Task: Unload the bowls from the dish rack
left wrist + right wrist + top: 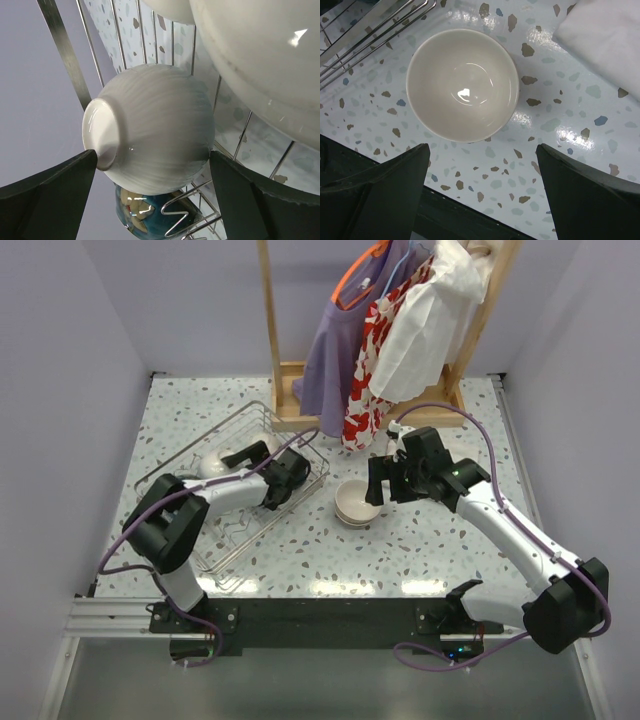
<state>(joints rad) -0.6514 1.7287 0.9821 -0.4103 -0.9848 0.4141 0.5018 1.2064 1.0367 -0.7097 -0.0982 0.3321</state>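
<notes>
Your left gripper [152, 162], jaws wide, flanks a white bowl [155, 125] in the rack [200, 442]; your right gripper [482, 150], also wide, hovers above a beige bowl [462, 82], upper centre.

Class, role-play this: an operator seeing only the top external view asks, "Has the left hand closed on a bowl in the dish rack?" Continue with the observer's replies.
Observer: No. The left hand stands open around a white bowl tipped on its side.
Operator: Anything else nearby?
Observer: A dark blue patterned bowl, partly hidden behind it.
Operator: And the right hand?
Observer: The right hand is open, not touching the beige bowl.
</notes>
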